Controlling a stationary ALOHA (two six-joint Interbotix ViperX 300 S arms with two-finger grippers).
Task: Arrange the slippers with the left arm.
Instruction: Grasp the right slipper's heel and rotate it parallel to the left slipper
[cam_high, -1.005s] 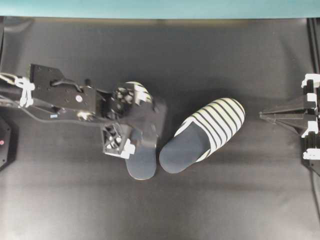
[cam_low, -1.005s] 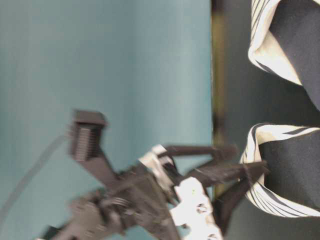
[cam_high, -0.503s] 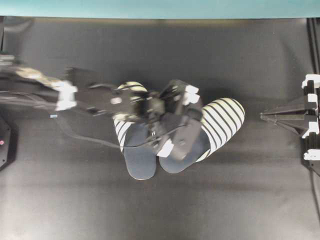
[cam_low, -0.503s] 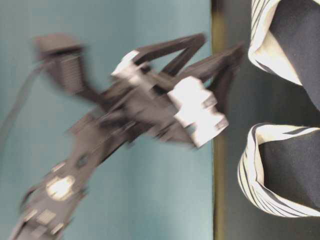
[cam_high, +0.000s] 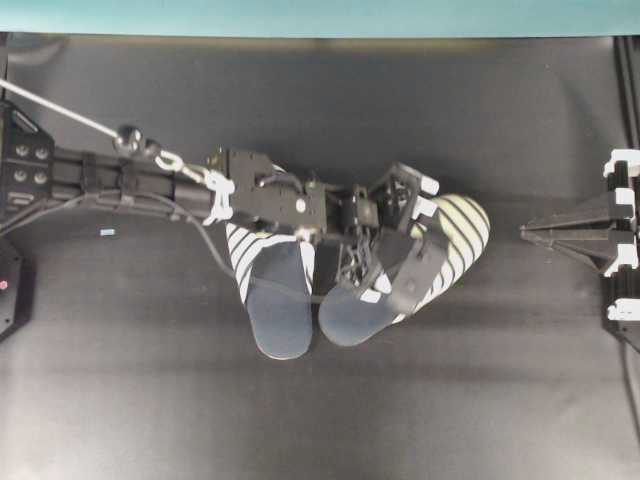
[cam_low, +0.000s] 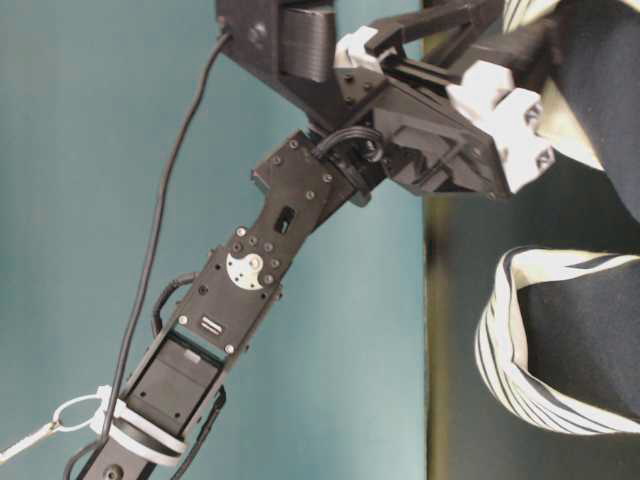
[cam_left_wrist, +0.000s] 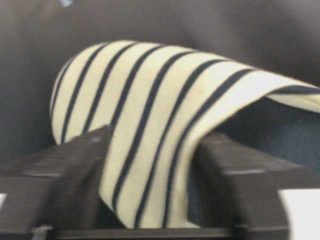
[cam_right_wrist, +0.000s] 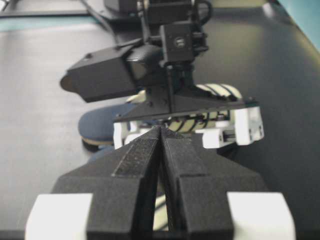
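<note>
Two striped slippers lie side by side mid-table, heels toward the near edge. The left slipper (cam_high: 275, 305) lies straight, its toe under my left arm. The right slipper (cam_high: 465, 225) lies tilted, toe to the far right. My left gripper (cam_high: 418, 238) is open and straddles the right slipper's striped toe cover (cam_left_wrist: 150, 90). In the left wrist view the left gripper (cam_left_wrist: 152, 150) has one finger (cam_left_wrist: 75, 175) on each side of the fabric. My right gripper (cam_high: 525, 232) is shut and empty at the right edge, apart from both slippers; it also shows in its own view (cam_right_wrist: 161, 129).
The black mat (cam_high: 320, 420) covers the table and a teal wall (cam_high: 320, 15) runs along the far edge. A black box with a red light (cam_high: 8, 285) sits at the left edge. A small pale tag (cam_high: 107, 232) lies under the left arm.
My left arm left the left slipper, swung up and across to the right, and came down with its fingers around the right slipper's toe cover. Both slippers and the right arm stayed put.
</note>
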